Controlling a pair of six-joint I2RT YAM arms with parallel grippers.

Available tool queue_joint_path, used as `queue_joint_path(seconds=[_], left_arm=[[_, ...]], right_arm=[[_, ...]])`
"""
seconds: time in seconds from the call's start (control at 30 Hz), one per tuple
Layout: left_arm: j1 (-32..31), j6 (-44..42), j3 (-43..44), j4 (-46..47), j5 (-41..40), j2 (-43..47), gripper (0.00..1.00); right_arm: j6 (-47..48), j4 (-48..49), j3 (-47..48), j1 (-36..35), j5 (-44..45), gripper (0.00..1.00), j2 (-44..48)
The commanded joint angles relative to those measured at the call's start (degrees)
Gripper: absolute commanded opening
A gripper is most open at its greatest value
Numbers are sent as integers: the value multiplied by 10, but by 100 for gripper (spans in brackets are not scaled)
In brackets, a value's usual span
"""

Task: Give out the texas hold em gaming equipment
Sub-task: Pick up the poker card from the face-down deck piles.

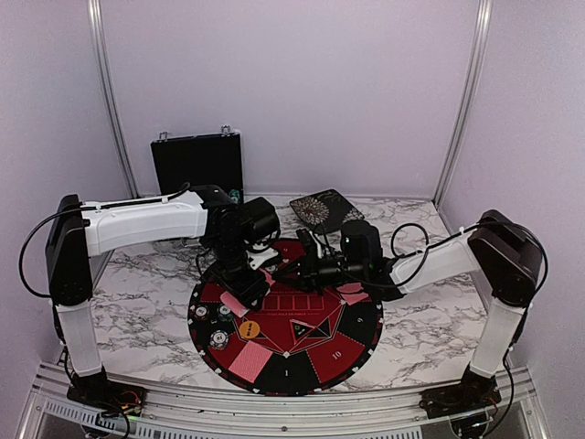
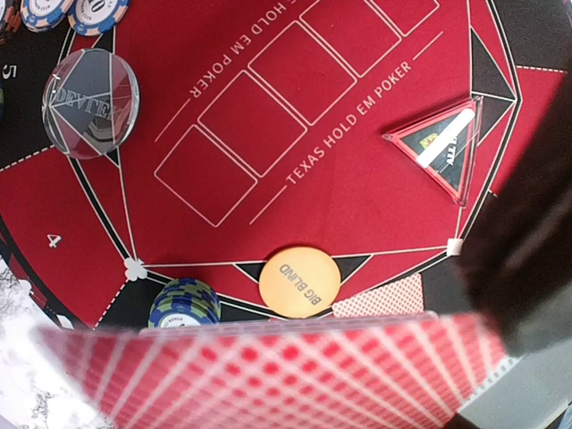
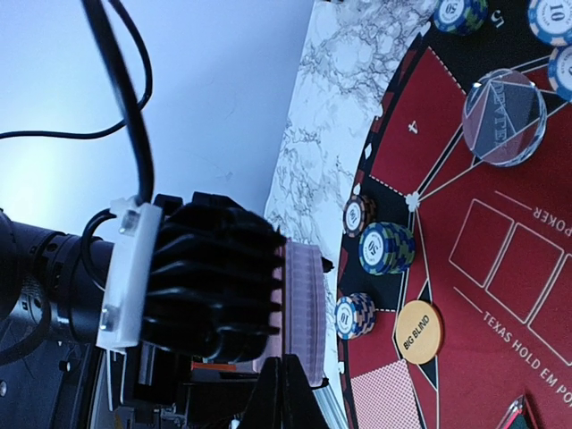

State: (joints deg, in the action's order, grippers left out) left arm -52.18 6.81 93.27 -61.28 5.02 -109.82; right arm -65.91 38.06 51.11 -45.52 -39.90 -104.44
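1. Top external view: the left gripper (image 1: pixel 242 291) is clamped on a deck of red-backed cards (image 1: pixel 239 302) above the 10 o'clock part of the round mat (image 1: pixel 356 346). The right gripper (image 1: pixel 303 267) reaches in from 3 o'clock, its tips just beside the deck. Single dealt cards lie at the mat's 7 o'clock (image 1: pixel 249 361) and 2 o'clock (image 1: pixel 352 294)
2. Left wrist view: the deck fills the 6 o'clock edge, backs towards the camera and blurred. Beyond it lies the orange Big Blind disc (image 2: pixel 299 281), with the clear Dealer disc (image 2: pixel 91 103) at 10 o'clock. The dark blur at 4 o'clock is probably the right gripper at the deck's end; contact cannot be told here
3. Right wrist view: the right fingers (image 3: pixel 268 402) are closed to a point at 6 o'clock. The deck stands edge-on directly above them, its long axis running 12 to 6, in line with the fingers. Whether one card is pinched cannot be told. The right arm is best placed to draw a card along that axis while the left presents the deck
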Motion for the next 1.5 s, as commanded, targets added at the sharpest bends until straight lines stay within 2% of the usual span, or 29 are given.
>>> queue_joint_path(seconds=[0.0, 0.43, 0.6, 0.93, 1.47], left_arm=[[7, -2, -9, -8, 6, 2, 31], [12, -3, -8, -4, 10, 4, 27], [13, -4, -6, -4, 15, 3, 26], [12, -7, -4, -5, 19, 7, 24], [11, -7, -2, -5, 18, 7, 23]], right_arm=[[10, 6, 0, 9, 7, 0, 24], [8, 8, -1, 14, -2, 0, 18], [8, 8, 2, 12, -6, 10, 14], [9, 4, 13, 3, -12, 17, -2], [7, 0, 27, -7, -17, 19, -21]])
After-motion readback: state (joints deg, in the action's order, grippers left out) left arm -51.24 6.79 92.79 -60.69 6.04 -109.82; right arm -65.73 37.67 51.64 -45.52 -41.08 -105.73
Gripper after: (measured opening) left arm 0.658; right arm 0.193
